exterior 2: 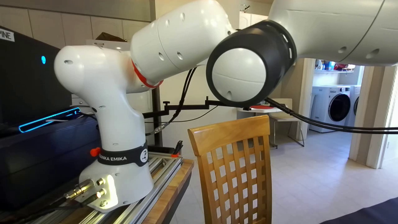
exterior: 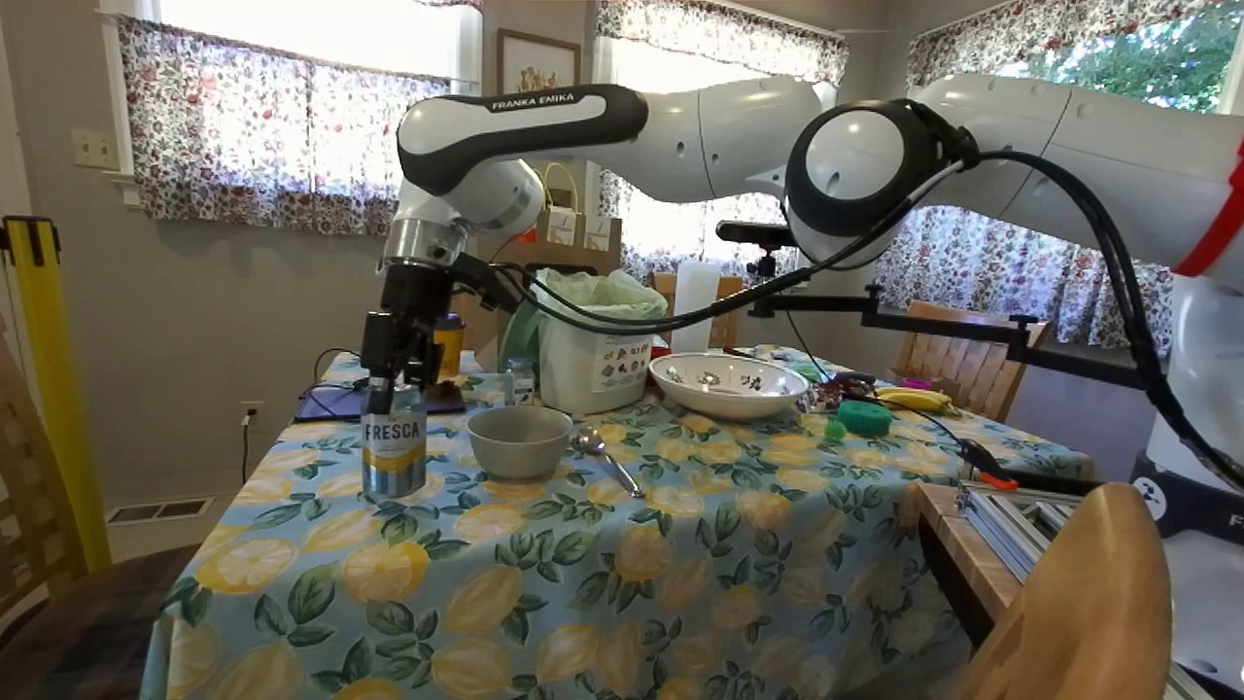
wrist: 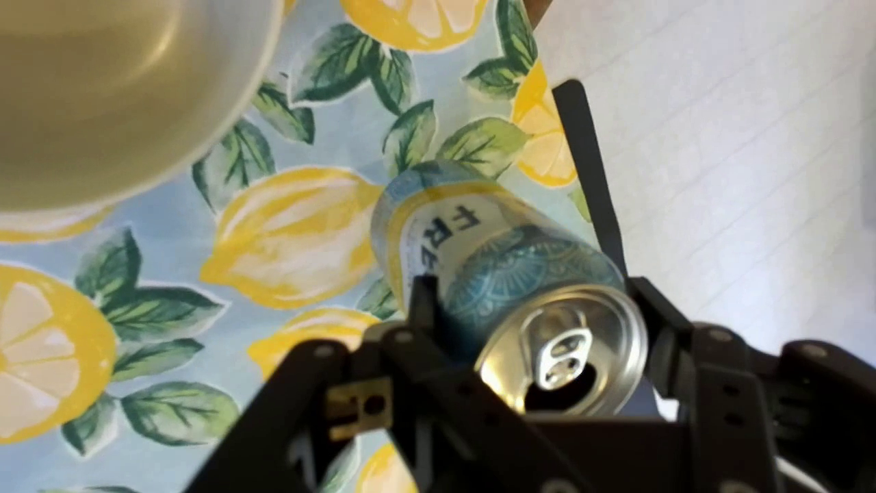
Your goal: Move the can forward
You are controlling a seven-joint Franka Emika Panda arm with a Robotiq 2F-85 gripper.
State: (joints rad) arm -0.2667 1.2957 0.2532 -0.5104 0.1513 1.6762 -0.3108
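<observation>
Grasping the can (exterior: pixel 396 449) by its upper wall: end effector (wrist: pixel 535 301) has fingertips (wrist: pixel 424 301) on either side, just below the lid. Can is upright near the table (exterior: pixel 457 530) end edge farthest from the robot base (exterior 2: pixel 122 183); grey bowl (exterior: pixel 520 452) just beside it, inboard, not touching. Can't tell if the can's bottom rests on the table or hangs slightly above.

My read of the step: shift it forward with the grip on. If forward = away from the base, not much table left, so make it short and stop well inside the end edge. Straight line along the side edges, slow, can vertical. Sliding could drag and bunch the tablecloth (exterior: pixel 680 622); slight lift is safer. No extra squeeze, thin wall would likely buckle. Get the bottom flat first, then spread the fingers evenly and back off straight up so it doesn't tip.

Can: drink can, silver lid, pull tab on, drinking hole dark, so probably unsealed; contents can't be seen. Teal patterned shoulder, white label with dark FRESCA lettering, yellow band under it, blue-silver bottom. No dents on the parts showing.
</observation>
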